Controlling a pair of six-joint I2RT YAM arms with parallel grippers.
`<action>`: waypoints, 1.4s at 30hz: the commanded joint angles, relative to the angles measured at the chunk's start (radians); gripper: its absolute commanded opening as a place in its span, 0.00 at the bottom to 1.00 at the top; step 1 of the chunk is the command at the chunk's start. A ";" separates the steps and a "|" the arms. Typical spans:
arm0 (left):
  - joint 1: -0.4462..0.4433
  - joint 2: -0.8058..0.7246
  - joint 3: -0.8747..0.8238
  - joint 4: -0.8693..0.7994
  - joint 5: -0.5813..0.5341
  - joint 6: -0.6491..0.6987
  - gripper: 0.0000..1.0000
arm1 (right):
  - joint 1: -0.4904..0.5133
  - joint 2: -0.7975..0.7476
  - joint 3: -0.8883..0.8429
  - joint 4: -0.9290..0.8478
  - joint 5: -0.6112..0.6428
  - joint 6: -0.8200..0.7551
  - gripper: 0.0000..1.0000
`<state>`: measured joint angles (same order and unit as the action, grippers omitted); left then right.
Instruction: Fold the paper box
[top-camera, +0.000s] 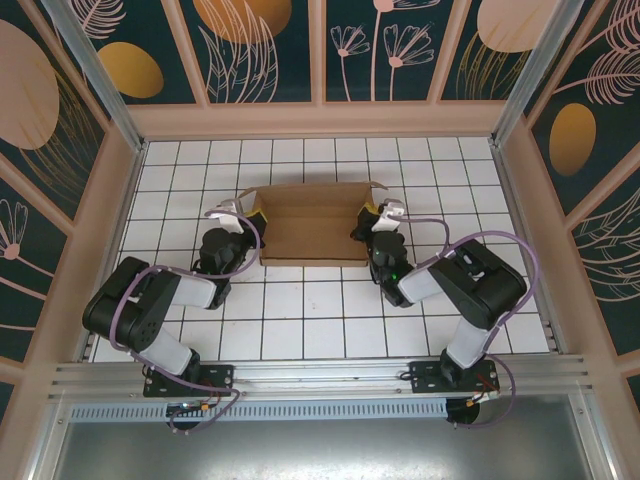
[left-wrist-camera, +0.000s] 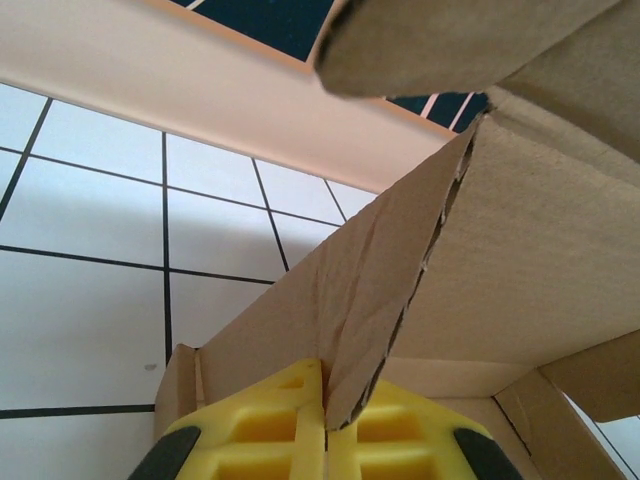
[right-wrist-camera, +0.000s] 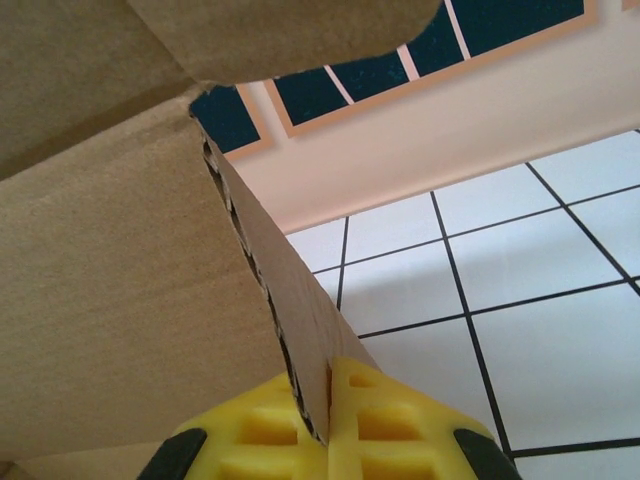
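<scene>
Mid-fold: left hand (left-wrist-camera: 325, 435), right hand (right-wrist-camera: 328, 435) pinched tight on opposite edges of paper box (top-camera: 312, 222). Next, likely: fold both sides inward together.

Lab test booth with tiled floor (top-camera: 320, 320), floral panels (top-camera: 250, 45), aluminium frame (top-camera: 320, 378).

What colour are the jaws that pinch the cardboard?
Bright yellow; the left gripper shows it best in the left wrist view.

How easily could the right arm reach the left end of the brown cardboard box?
Probably not: the right gripper is shut on the right wall of the brown cardboard box, and the left gripper clamps its left end.
</scene>
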<state>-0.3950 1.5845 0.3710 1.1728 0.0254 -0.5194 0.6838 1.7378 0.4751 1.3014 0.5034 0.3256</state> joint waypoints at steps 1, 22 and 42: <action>-0.024 0.056 -0.038 -0.107 0.056 -0.069 0.06 | 0.034 0.067 -0.057 -0.021 -0.059 0.061 0.00; -0.032 0.108 -0.091 -0.032 -0.036 -0.088 0.01 | 0.063 0.137 -0.108 0.129 -0.111 0.109 0.01; -0.034 0.109 -0.129 0.015 -0.105 -0.102 0.00 | 0.077 0.126 -0.120 0.057 -0.225 0.093 0.37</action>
<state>-0.4175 1.6718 0.2722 1.3010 -0.0830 -0.6079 0.7483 1.8641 0.3897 1.3922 0.3378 0.4328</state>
